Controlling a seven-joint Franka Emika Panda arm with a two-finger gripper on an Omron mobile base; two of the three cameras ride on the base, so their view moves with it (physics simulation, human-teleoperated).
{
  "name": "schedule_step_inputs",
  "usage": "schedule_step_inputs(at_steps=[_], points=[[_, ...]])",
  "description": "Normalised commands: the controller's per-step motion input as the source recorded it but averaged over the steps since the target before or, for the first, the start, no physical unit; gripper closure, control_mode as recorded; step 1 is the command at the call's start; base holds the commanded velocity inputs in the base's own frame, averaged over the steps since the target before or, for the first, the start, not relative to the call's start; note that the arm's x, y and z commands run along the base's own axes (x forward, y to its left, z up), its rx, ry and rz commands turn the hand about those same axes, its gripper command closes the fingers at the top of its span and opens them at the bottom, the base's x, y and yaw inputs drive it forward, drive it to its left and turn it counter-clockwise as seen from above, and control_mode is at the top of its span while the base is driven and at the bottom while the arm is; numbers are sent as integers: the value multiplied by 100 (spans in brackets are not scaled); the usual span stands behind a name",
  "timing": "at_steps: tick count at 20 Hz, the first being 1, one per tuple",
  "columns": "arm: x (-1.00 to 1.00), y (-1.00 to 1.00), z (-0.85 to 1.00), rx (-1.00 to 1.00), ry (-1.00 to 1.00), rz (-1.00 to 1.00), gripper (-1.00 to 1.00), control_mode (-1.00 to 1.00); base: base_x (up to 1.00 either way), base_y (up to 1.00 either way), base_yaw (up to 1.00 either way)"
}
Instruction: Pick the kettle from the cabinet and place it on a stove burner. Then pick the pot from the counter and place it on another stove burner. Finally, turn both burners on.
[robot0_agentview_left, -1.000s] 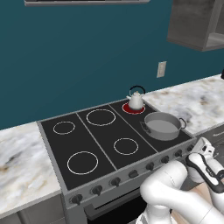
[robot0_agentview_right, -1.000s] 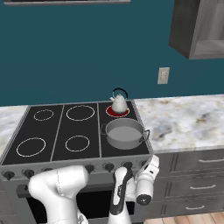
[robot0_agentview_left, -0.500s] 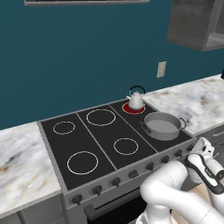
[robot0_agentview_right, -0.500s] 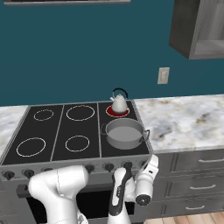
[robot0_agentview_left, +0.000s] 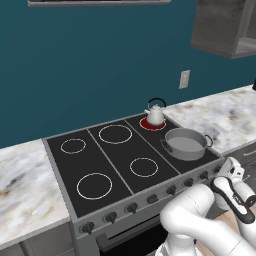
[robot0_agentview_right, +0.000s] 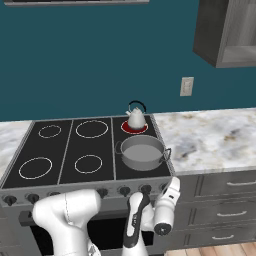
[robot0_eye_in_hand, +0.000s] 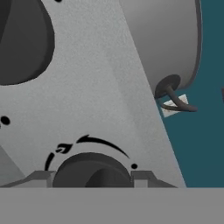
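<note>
Teal wall (robot0_agentview_left: 90, 65) runs behind everything, with a small pale outlet plate (robot0_agentview_right: 186, 86) on it to the right of the cooktop and the dark grey cabinet (robot0_agentview_right: 226, 31) hanging higher still on that side, its open niche facing the room. Below the wall, the marble counter (robot0_agentview_right: 210, 137) spreads to both sides of the cooktop, with dark drawer fronts (robot0_agentview_right: 227, 210) and silver pulls under its right stretch. Set into it is the black glass cooktop (robot0_agentview_left: 122, 157) with its white rings and a row of dark knobs (robot0_agentview_left: 131, 207) along the front edge. On the cooktop's right-hand column, the front ring carries the pot (robot0_agentview_right: 142, 152), wide, grey and lidless, a loop handle at each side. Directly behind the pot, on the back right ring, the kettle (robot0_agentview_right: 135, 118) stands upright, and that burner (robot0_agentview_left: 151, 124) glows red around its base; no glow can be seen around the pot. The white arm bends low in front of the cooktop, its hand just below the knob at the right end of the row. In the hand view the gripper (robot0_eye_in_hand: 92, 177) sits right up against one dark knob (robot0_eye_in_hand: 93, 168), the finger tips standing apart on either side of it; whether they touch it I cannot tell.
</note>
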Motion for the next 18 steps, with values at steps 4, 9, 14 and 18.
schedule_step_inputs(at_steps=[4, 9, 14, 18], points=[[0, 2, 0, -8, 0, 0, -100, -100, 0, 0, 0], [0, 2, -3, -3, 5, 0, -100, -100, 0, 0, 0], [-2, -15, 0, 0, 0, 0, -100, -100, 0, 0, 0], [-12, -24, 1, 0, 0, 0, -100, -100, 0, 0, 0]])
